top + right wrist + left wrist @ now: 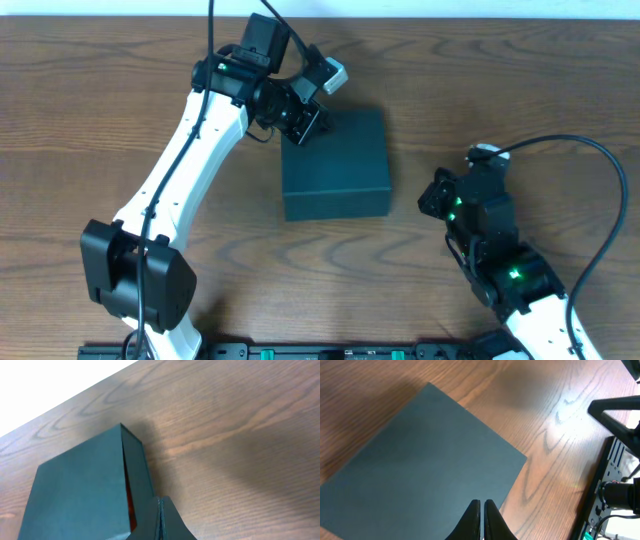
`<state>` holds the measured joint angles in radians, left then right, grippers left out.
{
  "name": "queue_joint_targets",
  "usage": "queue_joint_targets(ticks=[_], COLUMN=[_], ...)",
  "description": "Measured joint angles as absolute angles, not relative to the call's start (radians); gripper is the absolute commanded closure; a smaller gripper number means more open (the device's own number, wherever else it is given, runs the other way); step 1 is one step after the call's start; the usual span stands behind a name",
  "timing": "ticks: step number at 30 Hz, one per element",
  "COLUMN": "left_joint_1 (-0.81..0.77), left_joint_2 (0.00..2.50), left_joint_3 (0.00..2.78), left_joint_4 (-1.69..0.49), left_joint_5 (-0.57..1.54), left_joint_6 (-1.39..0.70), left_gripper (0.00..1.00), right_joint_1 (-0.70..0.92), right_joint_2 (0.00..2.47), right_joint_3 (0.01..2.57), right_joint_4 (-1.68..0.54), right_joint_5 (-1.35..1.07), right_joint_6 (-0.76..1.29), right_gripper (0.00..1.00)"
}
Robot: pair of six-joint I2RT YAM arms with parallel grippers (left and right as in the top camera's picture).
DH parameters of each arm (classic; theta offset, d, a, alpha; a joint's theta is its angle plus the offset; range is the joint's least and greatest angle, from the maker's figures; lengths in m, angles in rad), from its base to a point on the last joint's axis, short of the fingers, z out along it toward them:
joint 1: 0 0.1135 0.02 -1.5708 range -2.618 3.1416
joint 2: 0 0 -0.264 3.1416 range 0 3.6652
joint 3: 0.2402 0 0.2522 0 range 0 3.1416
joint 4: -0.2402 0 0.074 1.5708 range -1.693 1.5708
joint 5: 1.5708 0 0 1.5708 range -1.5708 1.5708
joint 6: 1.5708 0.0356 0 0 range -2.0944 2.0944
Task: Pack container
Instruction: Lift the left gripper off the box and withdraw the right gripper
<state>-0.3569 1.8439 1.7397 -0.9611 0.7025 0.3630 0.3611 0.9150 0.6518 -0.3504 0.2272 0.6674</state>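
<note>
Wood table [90, 90] carries the container [335, 165] near its middle, square to the edges, lid down; the right wrist view shows a thin slit at the lid edge with something orange [129, 502] inside. Left gripper [482, 504] hangs over the lid's far-left corner, fingers pressed together with nothing between them; contact with the lid cannot be told. Right gripper [160, 502] is toward the table's right edge, pointing at the container's right side, apart from it in the overhead view, fingers also together and holding nothing.
</note>
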Motion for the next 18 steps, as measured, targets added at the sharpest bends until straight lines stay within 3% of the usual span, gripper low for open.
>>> queue_joint_targets(ticks=[8,9,10,11,13,14,18], left_joint_1=[-0.334,-0.334,-0.333,-0.333,-0.333,-0.332,-0.331], left_joint_2=[1.844,1.844,1.844,1.844,1.844,1.844,1.844], left_joint_3=[1.74,1.74,1.74,1.74,1.74,1.74,1.74], left_joint_4=[-0.925,-0.919,-0.913,-0.907,-0.89,-0.884,-0.882], left_joint_5=[0.699,0.699,0.697,0.688,0.654,0.63,0.541], left_joint_6=[0.325,0.318,0.313,0.303,0.262,0.239,0.163], left_gripper=[0.94,0.9,0.55,0.05,0.05,0.05,0.05], right_joint_1=[0.308,0.301,0.296,0.294,0.29,0.287,0.282], right_joint_2=[0.915,0.915,0.915,0.915,0.915,0.915,0.915], right_joint_3=[0.652,0.652,0.652,0.652,0.652,0.652,0.652], right_joint_4=[-0.346,-0.344,-0.342,-0.339,-0.33,-0.325,-0.297], right_joint_5=[0.221,0.221,0.22,0.22,0.22,0.22,0.22], right_joint_6=[0.645,0.643,0.641,0.637,0.617,0.605,0.548], right_gripper=[0.98,0.92,0.77,0.57,0.11,0.01,0.01])
